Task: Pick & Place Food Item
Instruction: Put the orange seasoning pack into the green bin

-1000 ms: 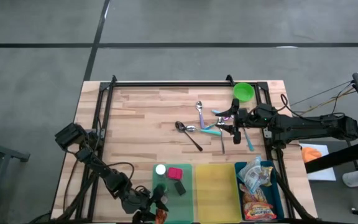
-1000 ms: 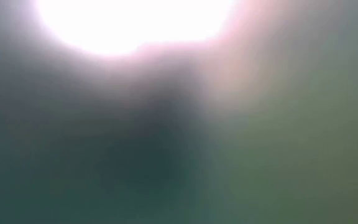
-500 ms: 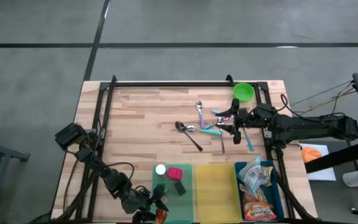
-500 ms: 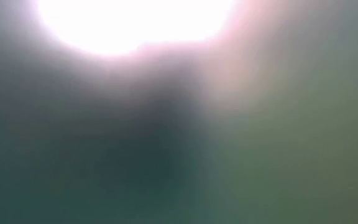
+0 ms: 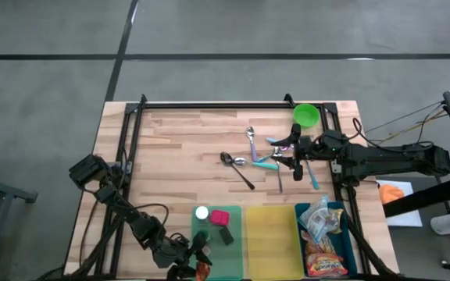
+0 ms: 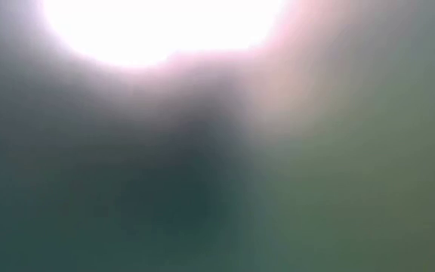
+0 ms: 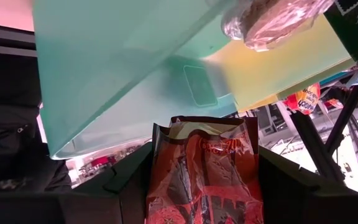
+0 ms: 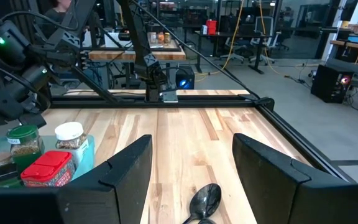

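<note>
Red snack pouch (image 7: 204, 177) clamped in left gripper (image 5: 198, 269) at table's (image 5: 178, 148) near edge, by green bin (image 5: 233, 261); I judge transport phase. Nxt: position over bin, release. Right gripper (image 8: 191, 180) open, empty, over spoons (image 5: 244, 160).

On my low view nothing resolves beyond glare and haze; my left gripper (image 5: 196, 264) and its red snack packet (image 7: 204, 180) are cut by the high view's lower edge; the cutlery cluster (image 5: 268, 158) is too small to itemise.

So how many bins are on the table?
3, side by side along the near edge: a green bin on the left, a yellow bin in the middle, a blue bin on the right with snack packets.
</note>
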You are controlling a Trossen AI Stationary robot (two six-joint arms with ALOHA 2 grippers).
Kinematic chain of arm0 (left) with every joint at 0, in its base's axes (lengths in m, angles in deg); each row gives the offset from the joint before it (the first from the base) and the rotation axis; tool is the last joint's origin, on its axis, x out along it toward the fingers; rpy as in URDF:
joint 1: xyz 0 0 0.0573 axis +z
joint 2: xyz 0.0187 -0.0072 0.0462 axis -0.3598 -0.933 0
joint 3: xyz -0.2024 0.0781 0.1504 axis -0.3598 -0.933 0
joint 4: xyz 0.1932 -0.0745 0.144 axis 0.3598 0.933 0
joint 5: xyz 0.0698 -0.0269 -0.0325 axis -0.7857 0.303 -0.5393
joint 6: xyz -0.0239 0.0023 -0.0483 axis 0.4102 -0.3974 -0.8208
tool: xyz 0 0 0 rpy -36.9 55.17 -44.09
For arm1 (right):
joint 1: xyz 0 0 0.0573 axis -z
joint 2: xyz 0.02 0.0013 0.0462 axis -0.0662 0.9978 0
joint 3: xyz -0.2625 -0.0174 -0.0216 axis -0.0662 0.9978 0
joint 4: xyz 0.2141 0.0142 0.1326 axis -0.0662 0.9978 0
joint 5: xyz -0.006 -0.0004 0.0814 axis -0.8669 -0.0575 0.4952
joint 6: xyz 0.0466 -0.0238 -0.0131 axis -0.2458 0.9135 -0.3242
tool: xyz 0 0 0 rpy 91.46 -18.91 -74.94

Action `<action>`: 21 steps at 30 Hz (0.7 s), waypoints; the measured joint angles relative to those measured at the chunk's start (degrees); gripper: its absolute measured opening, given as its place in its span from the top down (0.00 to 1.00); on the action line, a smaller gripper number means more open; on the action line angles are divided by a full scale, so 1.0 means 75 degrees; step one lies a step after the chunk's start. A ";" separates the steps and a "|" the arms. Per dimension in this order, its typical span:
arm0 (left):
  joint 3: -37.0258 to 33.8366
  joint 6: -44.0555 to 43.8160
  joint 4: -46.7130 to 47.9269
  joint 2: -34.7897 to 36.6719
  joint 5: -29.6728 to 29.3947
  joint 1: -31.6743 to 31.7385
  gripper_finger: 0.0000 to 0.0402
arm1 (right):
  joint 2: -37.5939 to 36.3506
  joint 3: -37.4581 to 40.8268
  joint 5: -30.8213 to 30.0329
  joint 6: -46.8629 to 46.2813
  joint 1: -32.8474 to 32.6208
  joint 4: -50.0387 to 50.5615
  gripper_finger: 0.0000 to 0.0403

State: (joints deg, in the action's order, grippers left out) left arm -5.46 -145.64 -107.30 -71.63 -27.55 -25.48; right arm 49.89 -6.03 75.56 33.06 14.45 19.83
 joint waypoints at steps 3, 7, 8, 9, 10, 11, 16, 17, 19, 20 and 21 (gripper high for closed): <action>0.0002 -0.0003 -0.0005 -0.0003 -0.0050 0.0000 0.42 | 0.0000 -0.0002 0.0002 0.0001 0.0000 0.0000 0.45; 0.0001 0.0179 -0.0001 0.0006 -0.0113 0.0010 0.42 | 0.0000 -0.0002 0.0000 -0.0001 0.0000 0.0001 0.45; 0.0003 0.0289 -0.0001 0.0006 -0.0182 0.0015 0.42 | 0.0000 0.0000 0.0001 0.0000 0.0000 0.0000 0.45; 0.0003 0.0410 -0.0002 0.0006 -0.0241 0.0015 0.42 | 0.0000 -0.0002 0.0001 0.0001 -0.0002 0.0000 0.45; 0.0003 0.0513 0.0000 0.0006 -0.0295 0.0015 0.42 | 0.0000 -0.0002 0.0002 -0.0001 0.0000 0.0000 0.45; 0.0003 0.0530 0.0000 0.0012 -0.0307 0.0015 0.42 | 0.0000 -0.0002 0.0002 -0.0001 -0.0002 0.0002 0.45; 0.0003 0.0253 -0.0003 0.0032 -0.0306 0.0015 0.42 | 0.0000 -0.0001 0.0001 0.0001 -0.0001 0.0003 0.45; 0.0003 0.0246 -0.0003 0.0032 -0.0306 0.0015 0.42 | 0.0000 -0.0002 0.0002 -0.0001 -0.0001 0.0002 0.45; 0.0003 0.0197 -0.0003 0.0035 -0.0306 0.0015 0.42 | 0.0000 -0.0002 0.0001 -0.0001 -0.0002 0.0003 0.45; 0.0003 0.0195 -0.0003 0.0035 -0.0306 0.0015 0.42 | 0.0000 -0.0001 0.0001 0.0000 0.0000 0.0002 0.45; 0.0000 0.0192 -0.0003 0.0035 -0.0306 0.0015 0.42 | 0.0000 -0.0002 0.0001 -0.0001 -0.0001 0.0002 0.45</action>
State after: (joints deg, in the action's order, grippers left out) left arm -5.46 -144.20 -107.32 -71.37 -29.85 -25.37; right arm 49.89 -6.05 75.57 33.05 14.44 19.85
